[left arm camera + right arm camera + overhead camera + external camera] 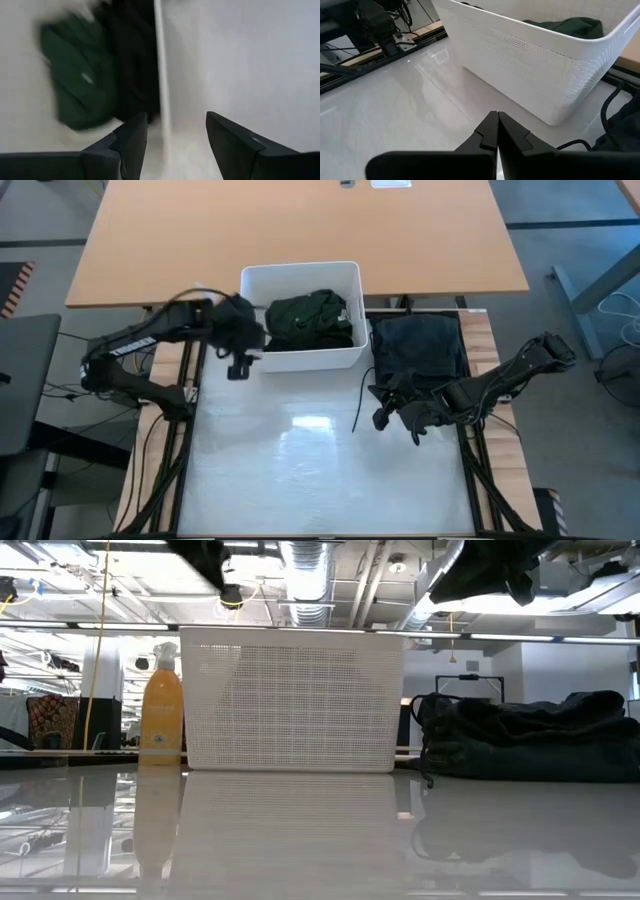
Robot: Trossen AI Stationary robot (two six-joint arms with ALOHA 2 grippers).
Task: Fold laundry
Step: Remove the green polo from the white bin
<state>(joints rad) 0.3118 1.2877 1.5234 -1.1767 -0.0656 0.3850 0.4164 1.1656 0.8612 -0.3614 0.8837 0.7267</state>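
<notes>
Laundry [312, 318] sits in the bin [300, 355]; my left tool [238, 365], fingers apart and empty, should reach deep, while the right tool [398, 417] waits, pinched together.

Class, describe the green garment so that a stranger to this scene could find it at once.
Start at the white bin at the far edge of the glossy work surface. The dark green garment lies bunched inside it. The other dark pile sits outside, on the bin's right, and is navy-black rather than green.
</notes>
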